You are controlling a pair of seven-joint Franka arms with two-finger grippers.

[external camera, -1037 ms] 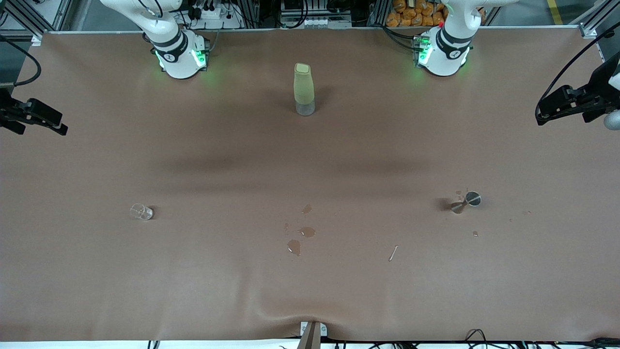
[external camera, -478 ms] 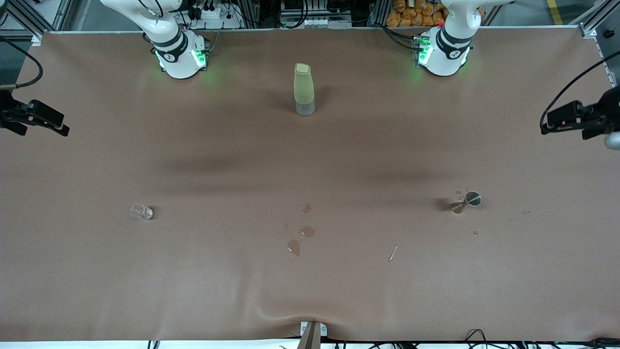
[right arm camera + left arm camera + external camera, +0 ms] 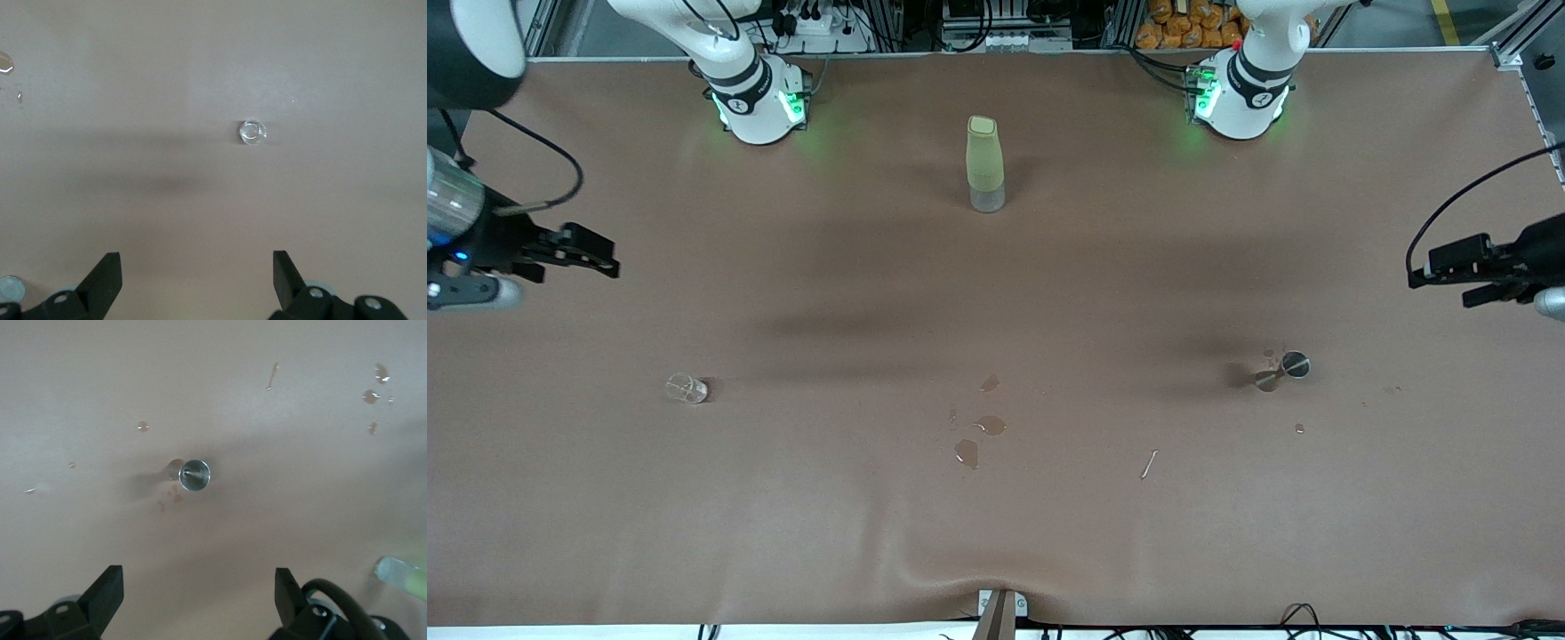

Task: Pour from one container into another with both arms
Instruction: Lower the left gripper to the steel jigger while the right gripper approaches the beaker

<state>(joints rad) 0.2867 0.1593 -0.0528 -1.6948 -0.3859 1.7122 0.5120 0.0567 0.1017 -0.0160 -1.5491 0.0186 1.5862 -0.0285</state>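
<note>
A small clear glass cup (image 3: 687, 388) (image 3: 253, 132) stands toward the right arm's end of the table. A small metal jigger (image 3: 1285, 369) (image 3: 194, 475) stands toward the left arm's end. My right gripper (image 3: 607, 260) (image 3: 197, 270) hangs open and empty over the table's edge at its own end, apart from the glass. Likewise open and empty, my left gripper (image 3: 1416, 272) (image 3: 199, 587) hovers over the table edge at the left arm's end, apart from the jigger.
A tall yellow-green bottle (image 3: 985, 164) stands midway between the two arm bases. Several small puddles (image 3: 978, 427) lie in the middle of the brown table cover (image 3: 996, 533). A thin streak of liquid lies between the puddles and the jigger.
Both grippers have come in from the table's ends and moved lower in the front view, the right one farther inward. Cup, jigger and bottle have not moved.
</note>
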